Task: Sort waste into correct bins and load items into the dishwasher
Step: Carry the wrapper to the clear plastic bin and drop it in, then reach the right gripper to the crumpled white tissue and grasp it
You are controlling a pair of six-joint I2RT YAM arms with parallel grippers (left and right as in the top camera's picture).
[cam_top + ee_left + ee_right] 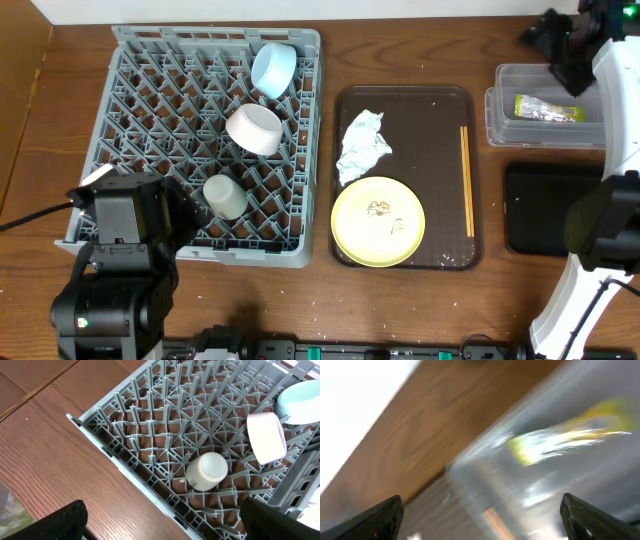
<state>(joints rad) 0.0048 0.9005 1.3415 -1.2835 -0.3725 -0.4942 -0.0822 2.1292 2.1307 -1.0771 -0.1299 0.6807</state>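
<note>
The grey dishwasher rack [140,90] holds a light blue bowl [273,68], a white bowl [254,128] and a pale cup [225,197]; all three also show in the left wrist view, with the white bowl lying on its side. A dark brown tray [440,110] carries crumpled white paper [362,146], a yellow plate [378,221] with crumbs and wooden chopsticks [466,180]. A clear bin [510,100] holds a yellow-green wrapper [549,109], blurred in the right wrist view [570,437]. My left gripper [160,520] is open and empty over the rack's near-left corner. My right gripper [482,515] is open and empty above the clear bin.
A black tray [535,205] sits on the table to the right of the brown tray, below the clear bin. The right arm's white links stand at the right edge. Bare wooden table lies left of and in front of the rack.
</note>
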